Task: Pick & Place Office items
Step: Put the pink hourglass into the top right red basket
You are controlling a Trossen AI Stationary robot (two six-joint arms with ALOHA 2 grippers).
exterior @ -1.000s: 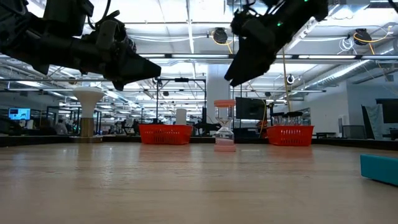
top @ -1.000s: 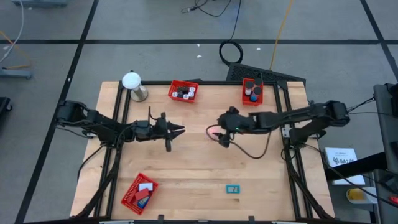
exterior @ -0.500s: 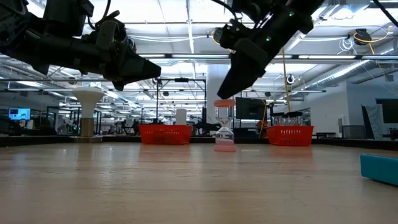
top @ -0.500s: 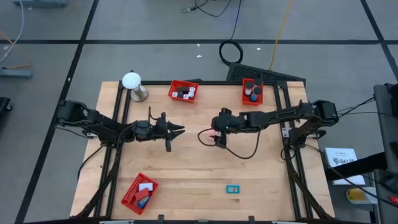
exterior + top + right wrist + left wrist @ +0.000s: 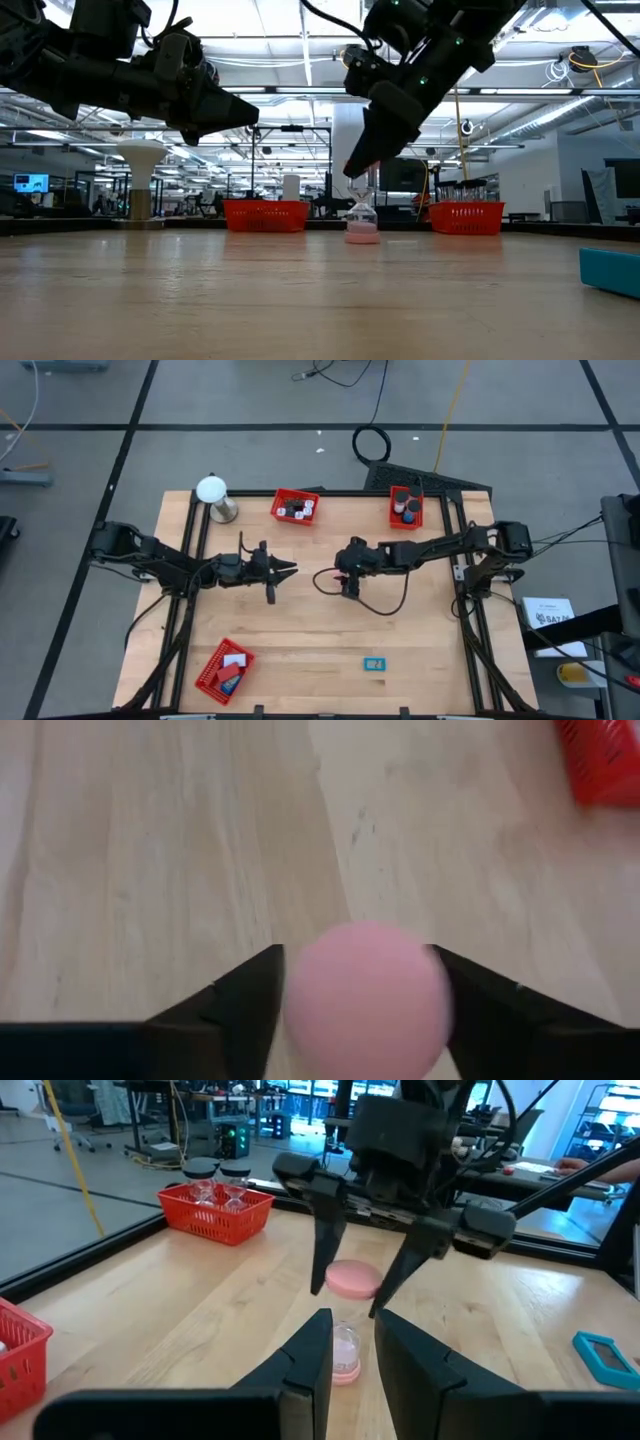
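1. High view: the right gripper (image 5: 345, 572) reaches over the middle of the counter (image 5: 320, 640), above a small pink-capped hourglass (image 5: 346, 1320).
2. Its fingers (image 5: 325, 1230) straddle the hourglass's pink top cap; whether they touch it I cannot tell.
3. The left gripper (image 5: 287, 569) hovers nearby, fingers nearly pressed together, holding nothing.
4. A teal item (image 5: 374, 664) lies near the counter's front edge.
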